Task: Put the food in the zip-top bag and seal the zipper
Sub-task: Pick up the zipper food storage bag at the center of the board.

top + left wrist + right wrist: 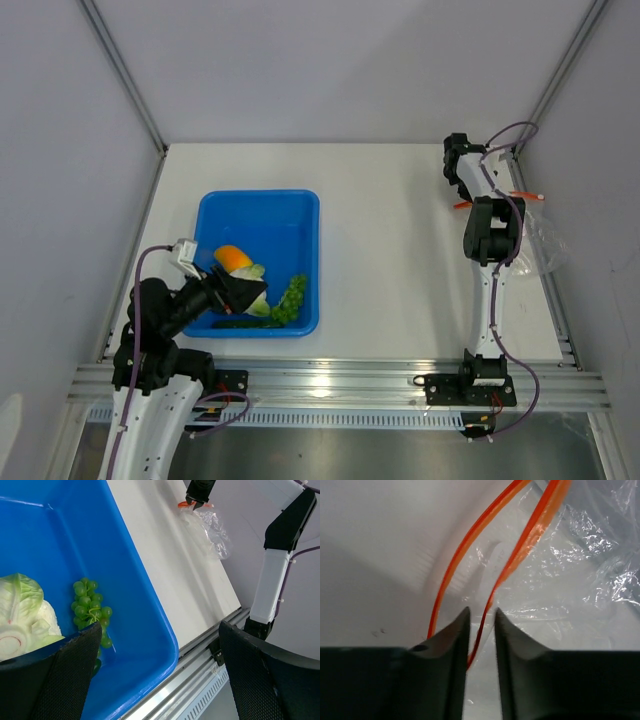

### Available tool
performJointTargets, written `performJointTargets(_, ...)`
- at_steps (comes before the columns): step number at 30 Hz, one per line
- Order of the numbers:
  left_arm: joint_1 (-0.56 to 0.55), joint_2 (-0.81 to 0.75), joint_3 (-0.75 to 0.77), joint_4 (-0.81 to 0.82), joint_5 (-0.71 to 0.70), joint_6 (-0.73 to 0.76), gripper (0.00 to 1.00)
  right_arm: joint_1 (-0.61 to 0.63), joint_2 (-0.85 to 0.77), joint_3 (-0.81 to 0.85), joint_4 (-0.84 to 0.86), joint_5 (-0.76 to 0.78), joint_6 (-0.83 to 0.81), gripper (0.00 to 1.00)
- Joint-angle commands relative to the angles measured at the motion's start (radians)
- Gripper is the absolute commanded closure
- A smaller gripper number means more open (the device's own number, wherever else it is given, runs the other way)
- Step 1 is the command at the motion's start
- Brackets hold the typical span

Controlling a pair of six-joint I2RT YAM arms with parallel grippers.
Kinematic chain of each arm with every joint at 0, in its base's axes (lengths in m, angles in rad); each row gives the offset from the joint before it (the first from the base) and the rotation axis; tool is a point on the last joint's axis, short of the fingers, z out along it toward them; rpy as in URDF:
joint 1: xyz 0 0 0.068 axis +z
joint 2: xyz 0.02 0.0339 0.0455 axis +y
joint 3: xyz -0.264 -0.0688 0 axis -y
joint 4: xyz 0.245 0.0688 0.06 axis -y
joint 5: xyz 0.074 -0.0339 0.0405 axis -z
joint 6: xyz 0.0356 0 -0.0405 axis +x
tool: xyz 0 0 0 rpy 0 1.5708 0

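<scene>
White table (400, 250), grey walls: zip-top bag (580, 580) lies at the far right edge, zipper (520, 545) lips apart. The right gripper (481, 630) sits at that mouth, jaws narrowed to a slit around one lip; can't tell if it's actually pinched. Food is all in the blue tray (260, 192) at the left: orange-yellow fruit (233, 258), cabbage (22, 605), grape bunch (90, 610), cucumber (240, 323). The left gripper (248, 292) hangs splayed wide and empty over the tray's near half, so the left arm is nearer the food and the bag is well apart to its right.
</scene>
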Motion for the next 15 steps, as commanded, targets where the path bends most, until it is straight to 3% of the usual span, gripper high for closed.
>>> performJointTargets(1, 0.006, -0.011, 0.040, -0.018, 0.033, 0.025, 0.01, 0.003, -0.081, -0.048, 0.005, -0.008, 0.016, 0.81)
performJointTargets(3, 0.006, -0.015, 0.044, -0.025, 0.045, 0.022, 0.01, 0.001, -0.096, -0.074, -0.004, -0.031, 0.022, 1.00)
performJointTargets(7, 0.006, -0.012, 0.067, -0.049, 0.068, 0.015, 0.00, 0.001, -0.186, -0.170, 0.012, -0.099, 0.026, 1.00)
performJointTargets(15, 0.006, -0.031, 0.050, -0.055, 0.123, -0.077, 0.01, 0.096, -0.519, -0.548, 0.285, -0.353, -0.116, 1.00)
